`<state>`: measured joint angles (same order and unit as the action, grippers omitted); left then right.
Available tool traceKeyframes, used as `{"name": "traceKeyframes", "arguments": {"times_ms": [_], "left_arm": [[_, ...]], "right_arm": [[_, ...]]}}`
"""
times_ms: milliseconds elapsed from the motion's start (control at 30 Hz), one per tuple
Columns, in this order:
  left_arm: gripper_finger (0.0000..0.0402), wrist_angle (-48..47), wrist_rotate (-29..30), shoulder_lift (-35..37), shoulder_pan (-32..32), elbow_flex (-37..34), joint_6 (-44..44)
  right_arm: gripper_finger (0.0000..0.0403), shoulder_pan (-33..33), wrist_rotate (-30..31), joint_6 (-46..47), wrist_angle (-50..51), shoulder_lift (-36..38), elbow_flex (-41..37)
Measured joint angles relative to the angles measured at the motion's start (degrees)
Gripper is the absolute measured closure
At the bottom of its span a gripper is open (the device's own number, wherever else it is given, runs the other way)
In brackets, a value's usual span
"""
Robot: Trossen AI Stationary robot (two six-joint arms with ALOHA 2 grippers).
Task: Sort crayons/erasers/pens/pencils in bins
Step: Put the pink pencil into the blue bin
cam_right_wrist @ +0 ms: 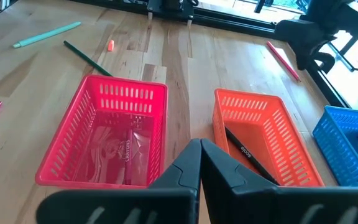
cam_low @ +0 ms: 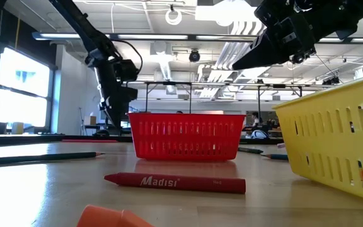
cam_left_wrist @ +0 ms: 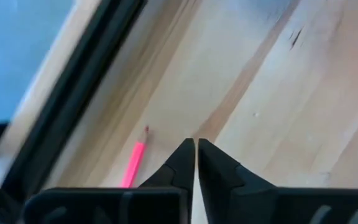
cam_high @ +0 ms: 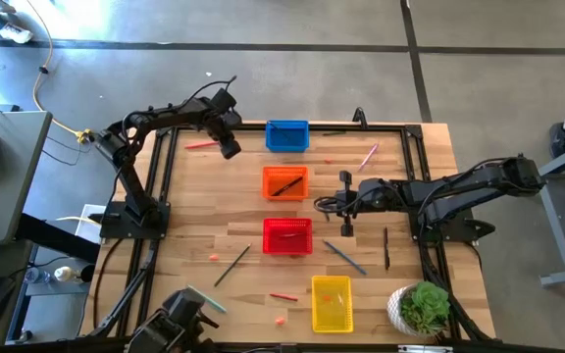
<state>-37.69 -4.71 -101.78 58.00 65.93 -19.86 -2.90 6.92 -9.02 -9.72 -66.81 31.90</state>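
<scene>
My left gripper [cam_left_wrist: 196, 147] hangs over the table's far left part [cam_high: 229, 147], fingers pointing down, with only a hair-thin slit between the tips and nothing in it. A pink pencil [cam_left_wrist: 133, 163] lies flat on the wood just beside it [cam_high: 201, 145], untouched. The blue bin [cam_high: 287, 135], orange bin [cam_high: 285, 181], red bin [cam_high: 287, 235] and yellow bin [cam_high: 332, 302] stand in a row down the table's middle. My right gripper [cam_right_wrist: 200, 149] [cam_high: 322, 203] waits shut above the table right of the orange bin. A black pen [cam_right_wrist: 248, 154] lies in the orange bin.
Loose on the wood lie a green pencil [cam_high: 231, 265], a blue pencil [cam_high: 344, 257], a dark pen [cam_high: 385, 247], a pink pen [cam_high: 368, 157], a red crayon [cam_low: 175, 182], a teal crayon [cam_high: 207, 299] and small orange erasers [cam_high: 214, 257]. A potted plant [cam_high: 422, 309] stands at the near right corner.
</scene>
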Motion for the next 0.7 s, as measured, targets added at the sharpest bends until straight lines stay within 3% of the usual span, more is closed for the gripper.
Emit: {"name": "traceKeyframes", "arguments": {"times_ms": [233,400,700], "left_arm": [[0.0317,-6.5,1.6,0.0,-0.5,0.0,4.6],[0.0276,-5.0,7.7,0.0,-1.8,0.0,1.3],[0.0279,-0.8,15.0,-0.1,-3.4,0.0,-13.6]], "right_arm": [[0.0403,0.0,0.0,0.2,0.0,0.0,0.0],[0.0403,0.0,0.0,0.1,0.0,0.0,0.0],[0.0403,0.0,0.0,0.1,-0.1,0.0,0.0]]}}
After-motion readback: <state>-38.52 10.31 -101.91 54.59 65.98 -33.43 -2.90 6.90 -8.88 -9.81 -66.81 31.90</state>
